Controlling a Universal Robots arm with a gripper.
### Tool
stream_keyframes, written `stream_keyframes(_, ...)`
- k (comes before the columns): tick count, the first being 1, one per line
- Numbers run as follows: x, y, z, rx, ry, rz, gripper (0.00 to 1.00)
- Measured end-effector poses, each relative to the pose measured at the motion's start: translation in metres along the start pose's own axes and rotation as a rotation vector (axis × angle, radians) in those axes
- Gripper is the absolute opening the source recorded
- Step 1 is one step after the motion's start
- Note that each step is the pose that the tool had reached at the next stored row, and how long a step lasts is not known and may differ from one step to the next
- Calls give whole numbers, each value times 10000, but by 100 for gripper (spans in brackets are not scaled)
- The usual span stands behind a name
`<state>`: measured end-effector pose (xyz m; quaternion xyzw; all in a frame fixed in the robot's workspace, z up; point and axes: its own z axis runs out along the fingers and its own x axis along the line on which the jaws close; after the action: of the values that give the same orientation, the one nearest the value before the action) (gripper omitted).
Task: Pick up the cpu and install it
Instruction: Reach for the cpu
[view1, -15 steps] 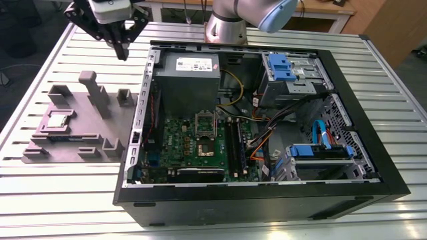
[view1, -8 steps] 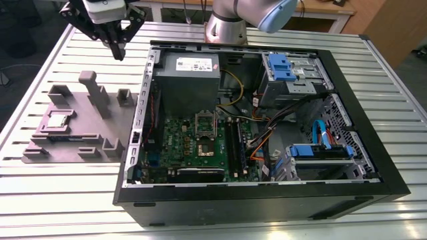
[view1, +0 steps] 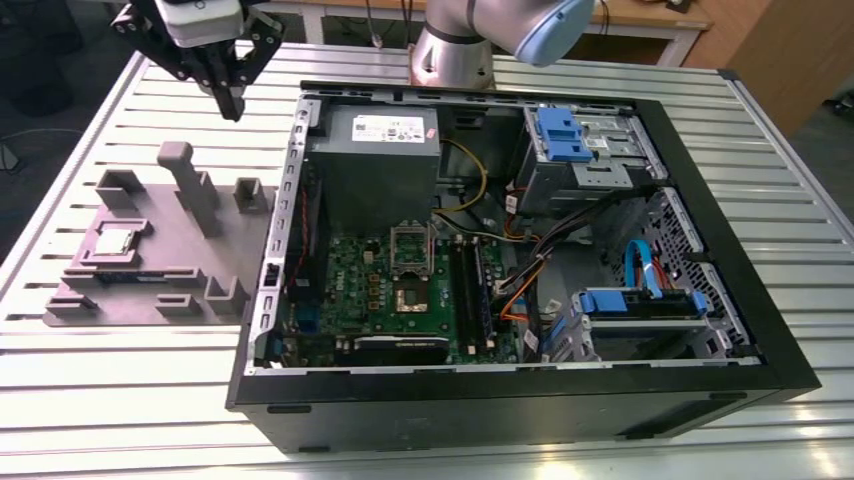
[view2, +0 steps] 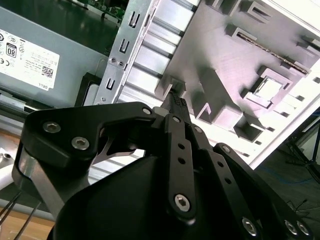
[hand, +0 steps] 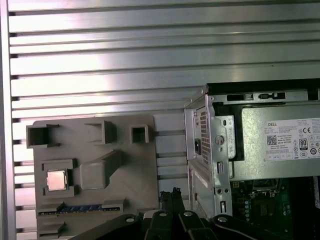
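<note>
Hangs over the far side of the counter (view1: 120, 400) with jaws closed on nothing, well apart from the cpu (view1: 116, 240), lying flat in a grey fixture (view1: 174, 270) pocket, nearer and toward the exterior view's left of those jaws

White label (hand: 292, 140) of small print and marks — on the grey power-supply box (hand: 252, 150).
</note>
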<state>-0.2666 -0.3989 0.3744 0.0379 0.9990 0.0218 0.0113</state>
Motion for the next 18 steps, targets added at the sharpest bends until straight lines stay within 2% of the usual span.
stream_keyframes(18, 126, -10, 6, 1, 2, 0, 11)
